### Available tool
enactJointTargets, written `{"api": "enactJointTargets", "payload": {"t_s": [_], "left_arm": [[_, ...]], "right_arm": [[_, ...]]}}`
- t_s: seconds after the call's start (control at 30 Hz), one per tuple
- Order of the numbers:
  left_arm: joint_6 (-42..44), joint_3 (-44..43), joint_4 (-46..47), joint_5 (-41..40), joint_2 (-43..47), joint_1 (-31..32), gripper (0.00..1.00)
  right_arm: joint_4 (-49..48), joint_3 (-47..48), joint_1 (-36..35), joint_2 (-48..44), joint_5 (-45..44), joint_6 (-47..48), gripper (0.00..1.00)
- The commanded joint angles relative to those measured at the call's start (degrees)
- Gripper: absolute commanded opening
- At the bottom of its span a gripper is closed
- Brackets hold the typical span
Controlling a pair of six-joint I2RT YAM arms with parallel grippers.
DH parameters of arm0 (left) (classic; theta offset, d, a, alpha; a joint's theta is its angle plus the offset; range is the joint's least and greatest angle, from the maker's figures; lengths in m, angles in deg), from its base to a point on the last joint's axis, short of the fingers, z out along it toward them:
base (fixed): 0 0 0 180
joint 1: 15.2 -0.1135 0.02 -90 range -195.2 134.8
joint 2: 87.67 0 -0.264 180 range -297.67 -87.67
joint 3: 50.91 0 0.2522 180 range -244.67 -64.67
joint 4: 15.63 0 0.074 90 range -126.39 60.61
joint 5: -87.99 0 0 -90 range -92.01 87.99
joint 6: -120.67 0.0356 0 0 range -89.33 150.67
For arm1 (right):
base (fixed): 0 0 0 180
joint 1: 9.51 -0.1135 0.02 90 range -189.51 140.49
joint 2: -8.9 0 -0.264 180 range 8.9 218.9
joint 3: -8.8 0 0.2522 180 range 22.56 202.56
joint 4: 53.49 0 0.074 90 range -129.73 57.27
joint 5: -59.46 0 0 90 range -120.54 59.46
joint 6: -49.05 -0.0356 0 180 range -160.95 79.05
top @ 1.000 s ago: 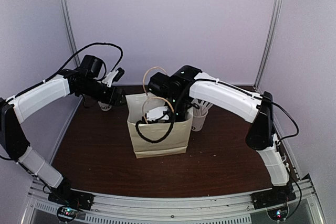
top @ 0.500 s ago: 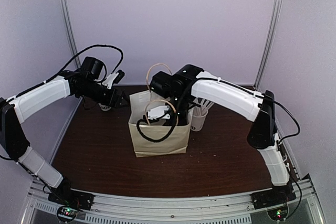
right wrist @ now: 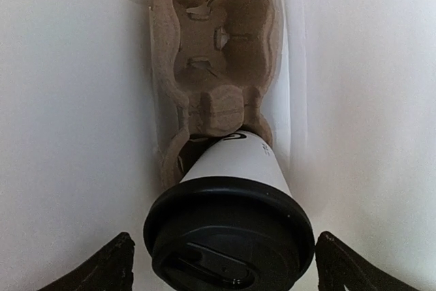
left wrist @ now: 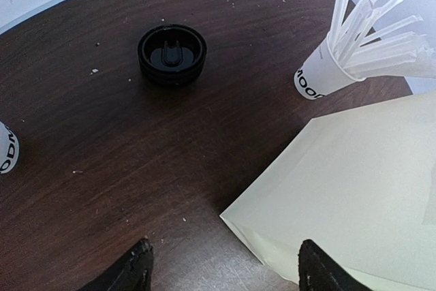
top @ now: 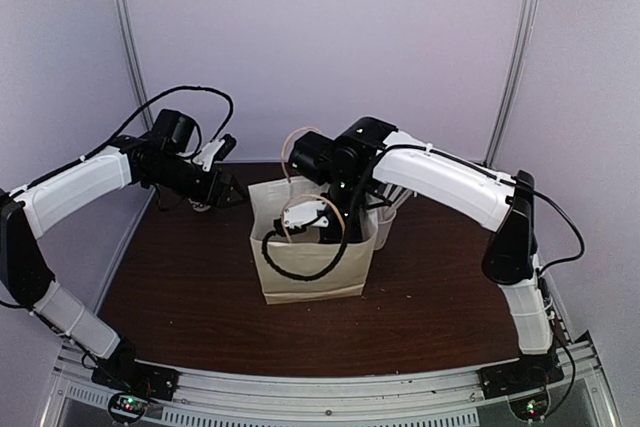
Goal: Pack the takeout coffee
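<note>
Black dome lid of the takeout coffee [right wrist: 228, 233] filling the bottom centre of the right wrist view, white body slanting away behind it, leaning rather than upright. Seated in the near pocket of a pulp carrier [right wrist: 218, 107] at the bottom of the paper bag [right wrist: 75, 100], pale walls rising on both sides. Right gripper [right wrist: 228, 267] spread wide, one fingertip at each lower corner of the frame, flanking the lid without clamping it. Sliver of gap showing on the left side, right side too close to tell. Farther up, the carrier's second pocket at top centre.

Left wrist view: left gripper [left wrist: 225, 274] at the bottom edge, parted wide, holding nothing, hovering over the dark wood surface [left wrist: 136, 155] and the near corner of the bag at lower right. Beyond, a loose black lid [left wrist: 172, 54] lying alone at upper left, well apart from the bag. Cup of straws [left wrist: 317, 76] at upper right, near the bag's far edge. Sliver of another white cup [left wrist: 5, 149] at the left edge.

Top view: bag standing at centre frame, right arm reaching down into its mouth from the upper right. Left gripper just off the bag's upper left.
</note>
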Motion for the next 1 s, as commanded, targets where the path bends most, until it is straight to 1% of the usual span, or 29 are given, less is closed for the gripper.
{"api": "enactJointTargets", "payload": {"t_s": [0.0, 0.03, 0.07, 0.27, 0.43, 0.6, 0.7, 0.77, 0.87, 0.97], "left_arm": [[0.75, 0.68, -0.10, 1.25, 2.88, 0.04, 0.74], [0.86, 0.66, -0.23, 1.29, 3.08, 0.04, 0.74], [0.90, 0.57, -0.43, 1.37, 3.17, 0.04, 0.74], [1.37, -0.14, -1.65, 1.72, 3.32, 0.05, 0.74], [0.80, -0.76, -1.24, 5.00, 3.64, 0.11, 0.74], [0.74, -0.78, 1.83, 10.68, 5.88, 1.09, 0.74], [0.24, -0.17, 5.76, 16.16, 9.26, 2.00, 0.74], [-0.21, 0.52, 8.84, 18.32, 11.60, 2.80, 0.74], [-1.32, 1.37, 12.67, 19.71, 13.86, 3.96, 0.75], [0.10, -0.59, 11.18, 19.01, 13.08, 6.91, 0.73]], "right_arm": [[0.57, -0.98, -0.68, -4.55, -0.20, -0.24, 0.96], [0.40, -1.07, -0.81, -5.15, -0.52, -0.20, 0.99], [0.25, -1.17, -0.80, -5.65, -0.79, -0.07, 1.00], [-0.06, -1.35, -0.93, -7.80, -1.50, -0.03, 1.00], [0.07, -1.30, -0.93, -9.30, -0.60, -0.19, 1.00], [0.94, -1.03, -0.97, -9.29, 1.43, -0.74, 1.00], [1.53, -0.96, -1.01, -8.92, 2.32, -0.83, 1.00], [1.75, -0.88, -1.01, -8.55, 2.58, -0.83, 1.00], [2.12, -0.54, -1.00, -7.94, 3.54, -0.92, 1.00], [2.40, -0.02, -1.09, -7.35, 4.71, -1.13, 1.00]]}}
